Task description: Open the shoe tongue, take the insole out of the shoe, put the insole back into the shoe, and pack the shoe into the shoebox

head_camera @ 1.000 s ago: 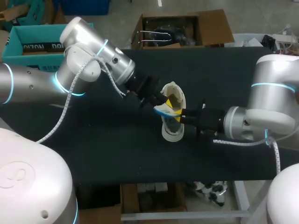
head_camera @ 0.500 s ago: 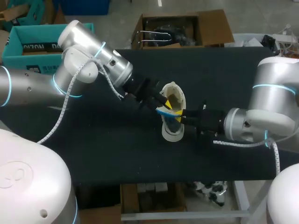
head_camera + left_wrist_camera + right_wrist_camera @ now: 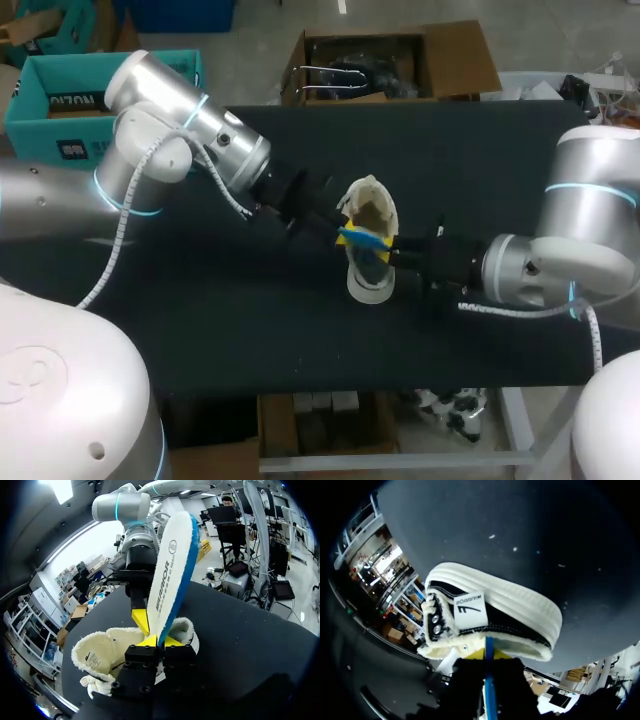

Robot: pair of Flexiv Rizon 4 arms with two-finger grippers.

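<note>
**Insole up, busy around the shoe's opening**

Left fingers (image 3: 147,641) are clamped on the blue-edged insole (image 3: 172,570), which stands upright over the fleecy shoe (image 3: 368,278) mid-surface (image 3: 250,320). The right arm (image 3: 520,270) crowds the same opening, just behind the insole. Can't tell its grip.

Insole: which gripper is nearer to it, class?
Left. The left gripper grips the insole's end above the shoe; the right gripper straddles its blue edge at the shoe's mouth, contact unclear.

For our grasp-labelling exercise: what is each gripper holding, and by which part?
Both hold the insole: the left gripper pinches one end of it, and the right gripper pinches its blue edge.
</note>
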